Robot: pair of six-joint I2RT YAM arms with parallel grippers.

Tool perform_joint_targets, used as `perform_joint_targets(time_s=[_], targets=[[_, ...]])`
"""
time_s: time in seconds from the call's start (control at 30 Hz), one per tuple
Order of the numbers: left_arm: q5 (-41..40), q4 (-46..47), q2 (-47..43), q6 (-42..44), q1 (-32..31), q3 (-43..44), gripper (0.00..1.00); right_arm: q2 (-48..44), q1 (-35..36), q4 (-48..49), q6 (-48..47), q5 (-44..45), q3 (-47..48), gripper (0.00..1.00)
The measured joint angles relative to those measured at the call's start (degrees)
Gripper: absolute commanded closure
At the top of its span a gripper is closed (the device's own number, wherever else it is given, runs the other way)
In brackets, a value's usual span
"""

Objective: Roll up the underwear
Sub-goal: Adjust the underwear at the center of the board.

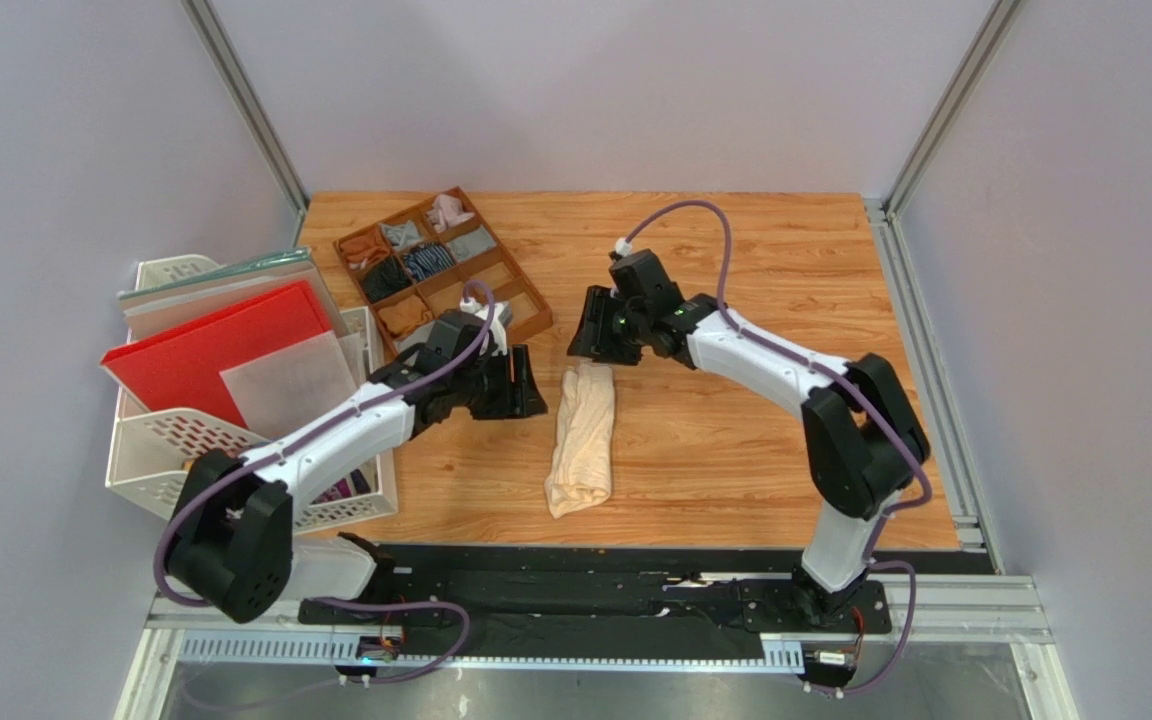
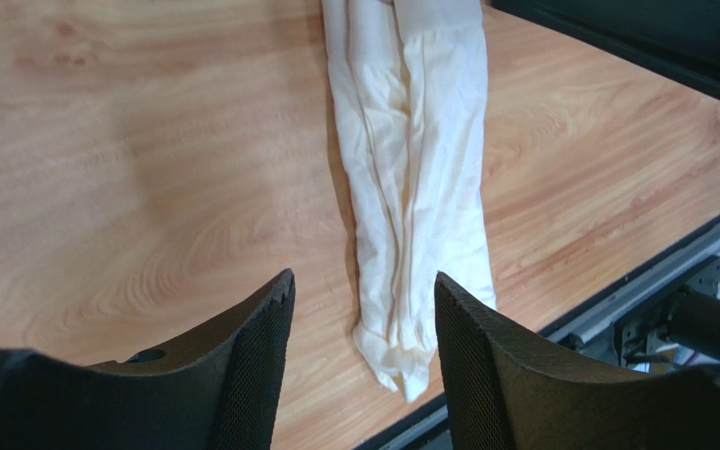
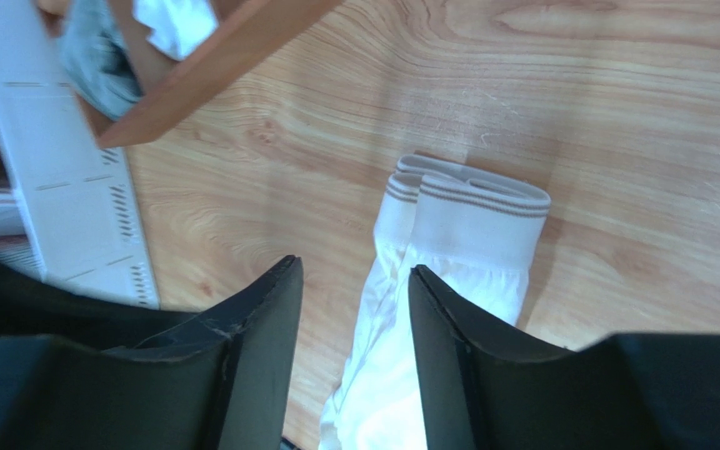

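The underwear [image 1: 585,443] is a cream-beige brief folded into a long narrow strip, lying flat on the wooden table and running from the middle toward the near edge. My left gripper [image 1: 533,387] hovers just left of its far end, open, with nothing between the fingers. In the left wrist view the strip [image 2: 420,187] stretches away beyond the open gripper [image 2: 364,281]. My right gripper [image 1: 591,345] is over the strip's far end, also open. In the right wrist view the striped waistband end [image 3: 472,211] lies just past the open gripper [image 3: 354,267], untouched.
A wooden divided tray [image 1: 515,270] with several small rolled garments stands at the back left. A white perforated basket [image 1: 177,450] with a red folder [image 1: 214,353] and papers sits at the far left. A black rail [image 1: 612,578] runs along the near table edge.
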Motion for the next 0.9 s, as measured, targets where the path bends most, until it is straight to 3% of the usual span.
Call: perform_joint_targets(time_s=[0.07, 0.13, 0.27, 0.9], targets=[[0.0, 1.2, 3.2, 0.4, 0.9, 2.0, 0.43, -4.0, -0.5, -0.1, 0.1, 0.7, -1.5, 0.66], [0.4, 2.5, 6.1, 0.5, 1.5, 3.3, 0.48, -6.7, -1.0, -0.1, 0.2, 1.3, -2.5, 0.82], [2.2, 6.8, 13.2, 0.5, 2.1, 6.0, 0.5, -8.2, -1.5, 0.5, 0.9, 2.3, -4.6, 0.92], [5.7, 17.4, 29.7, -0.3, 4.3, 11.7, 0.69, -0.2, -0.6, 4.0, 2.5, 2.6, -9.4, 0.94]])
